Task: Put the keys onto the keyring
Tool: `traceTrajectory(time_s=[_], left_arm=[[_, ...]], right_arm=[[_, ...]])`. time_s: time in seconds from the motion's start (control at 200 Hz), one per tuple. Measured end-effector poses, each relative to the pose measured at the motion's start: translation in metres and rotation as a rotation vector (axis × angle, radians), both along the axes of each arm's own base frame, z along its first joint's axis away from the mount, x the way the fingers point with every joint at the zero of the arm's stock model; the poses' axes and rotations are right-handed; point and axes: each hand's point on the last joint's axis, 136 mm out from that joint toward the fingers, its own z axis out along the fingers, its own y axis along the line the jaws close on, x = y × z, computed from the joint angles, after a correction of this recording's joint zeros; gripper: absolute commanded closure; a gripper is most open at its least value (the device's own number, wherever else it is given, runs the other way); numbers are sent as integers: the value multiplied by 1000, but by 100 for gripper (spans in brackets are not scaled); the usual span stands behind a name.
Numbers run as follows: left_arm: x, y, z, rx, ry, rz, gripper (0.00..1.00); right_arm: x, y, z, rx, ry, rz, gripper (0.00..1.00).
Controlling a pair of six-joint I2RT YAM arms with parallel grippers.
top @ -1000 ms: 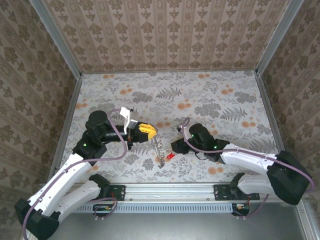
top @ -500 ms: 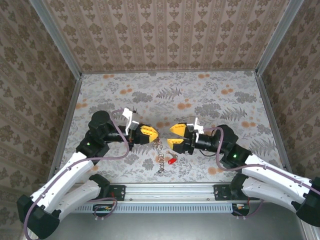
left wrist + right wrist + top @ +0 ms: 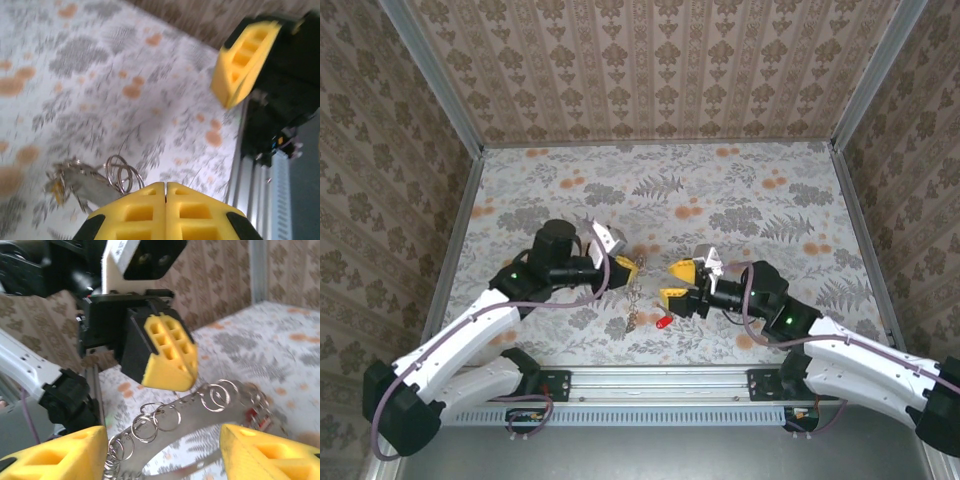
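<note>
Top external view: looked down on a counter (image 3: 770, 190) dressed in a white cloth printed with grey ferns and orange blossoms. Found it boxed in on the left, far and right by walls (image 3: 650, 70) papered in beige and brown damask stripes, with pale metal posts (image 3: 430, 75) slanting down to the far corners. Noted a silver rail (image 3: 660, 380) along the near edge, carrying both arm bases.

Saw the left pincer (image 3: 625, 268) and the right pincer (image 3: 675, 282) tip to tip near the middle of the counter, close but apart. Found the keyring (image 3: 635, 300) trailing from the left pincer's tip toward the near edge as a thin grey string. Spotted the red key (image 3: 663, 322) just right of its near end, low by the cloth.

From the left wrist, saw the left pincer (image 3: 165, 187) with yellow pads pressed flat together, and the keyring (image 3: 120, 172) showing as wire loops right at the tip. Could make out only a blurred grey clump beyond those loops, over the flowered counter (image 3: 100, 75).

From the right wrist, found the right pincer (image 3: 162, 455) with pads spread wide. Saw the keyring (image 3: 180, 427) between them as a grey band strung with small wire rings. Caught the left pincer (image 3: 172, 375) closed on a thin wire rising from that band. Glimpsed the red key (image 3: 252, 415) behind the band's right end, above the cloth-covered counter (image 3: 280, 350).
</note>
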Motion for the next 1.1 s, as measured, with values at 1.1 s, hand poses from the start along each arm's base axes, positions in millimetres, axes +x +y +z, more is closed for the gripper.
traceTrajectory(time_s=[1.1], left_arm=[[73, -46, -163, 420, 288, 79, 100]], right_arm=[[95, -88, -132, -266, 355, -482, 23]])
